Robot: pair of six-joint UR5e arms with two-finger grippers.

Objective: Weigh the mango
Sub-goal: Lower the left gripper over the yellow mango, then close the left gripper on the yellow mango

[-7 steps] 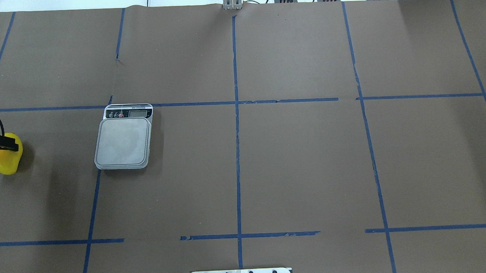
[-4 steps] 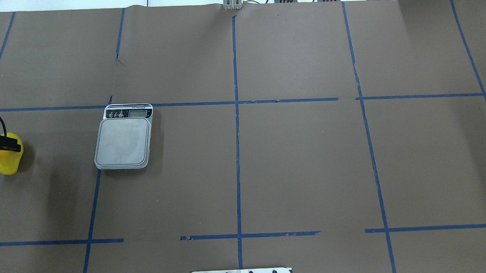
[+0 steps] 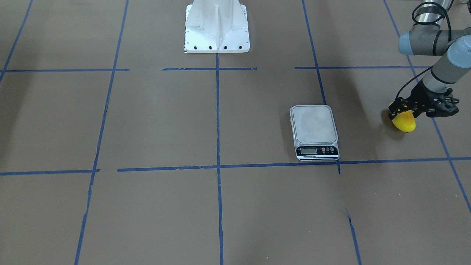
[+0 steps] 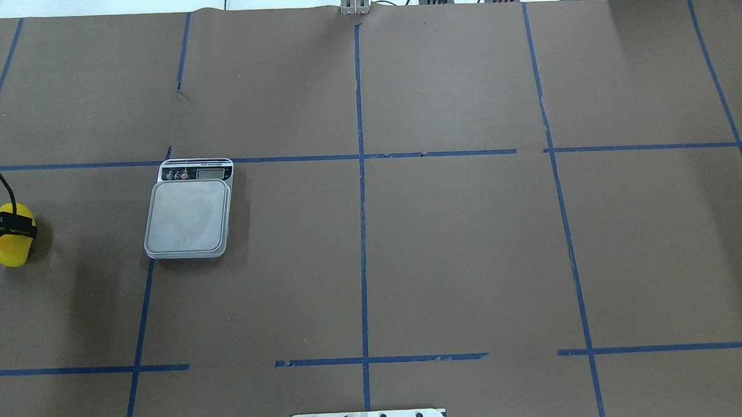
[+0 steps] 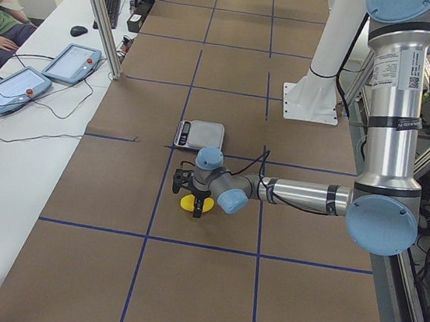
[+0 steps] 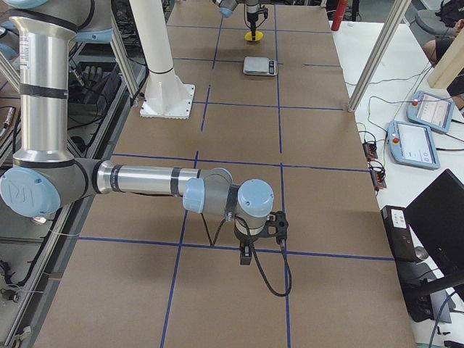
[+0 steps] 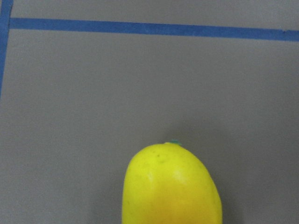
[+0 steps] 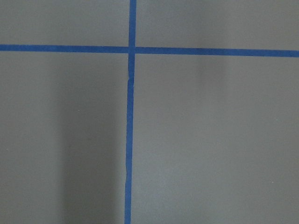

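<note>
**Operator:** Location of the item to be weighed?

**Technician:** The small oblong bright yellow mango point(image 4: 8, 251) lies on the brown paper-covered table point(image 4: 471, 260), at the left edge of the overhead view, mid-height. The flat grey digital scale with the square platform point(image 4: 188, 218) stands to its right, well apart, with nothing on the platform.

**Operator:** Status of the left gripper?

**Technician:** The black two-finger left gripper point(image 3: 404, 111) sits directly over the mango, and its fingers point(image 4: 21, 227) straddle the fruit's upper part. I cannot tell whether they press on the skin or stand clear of it.

**Operator:** Status of the right gripper?

**Technician:** The right gripper point(image 6: 246, 254) appears only in the right side view, well above the table at lower centre. It is spread.
</note>
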